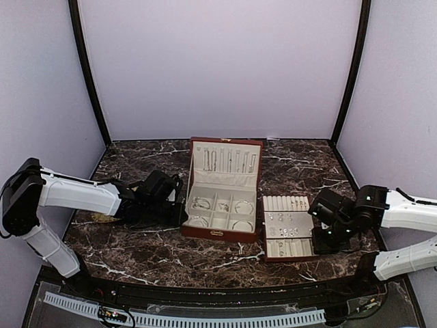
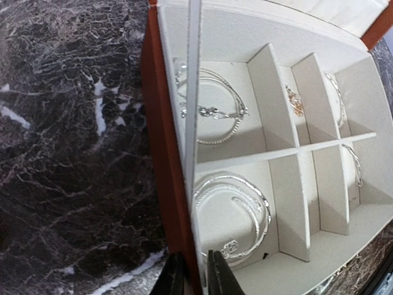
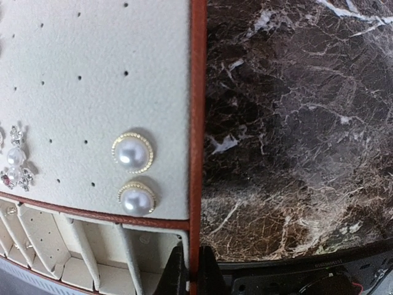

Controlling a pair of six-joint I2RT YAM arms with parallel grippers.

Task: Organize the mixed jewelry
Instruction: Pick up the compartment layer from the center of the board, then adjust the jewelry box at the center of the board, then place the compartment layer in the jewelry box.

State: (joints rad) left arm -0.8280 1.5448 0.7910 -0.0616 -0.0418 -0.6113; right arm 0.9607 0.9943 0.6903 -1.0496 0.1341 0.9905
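The red-brown box [image 1: 222, 234] stands open at the table's middle, with cream compartments. Silvery bangle hoops [image 2: 232, 209] lie in its near-left compartment and thinner hoops [image 2: 212, 109] in the one behind; a small gold-toned piece [image 2: 296, 101] lies further right. My left gripper [image 2: 195, 279] is shut on the box's left wall [image 2: 161, 123], one finger on each side. The cream tray with a brown rim [image 1: 265, 236] sits right of the box and holds two pearl studs [image 3: 132, 152] and small sparkly studs [image 3: 13, 161]. My right gripper [image 3: 190, 273] is shut on the tray's right rim [image 3: 198, 92].
The box lid [image 1: 225, 158] stands upright behind, with chains hanging inside. The dark marble table [image 1: 136, 253] lies all round. A bit of straw-coloured mat [image 1: 101, 218] shows under my left arm. A black rail [image 1: 205, 295] runs along the near edge.
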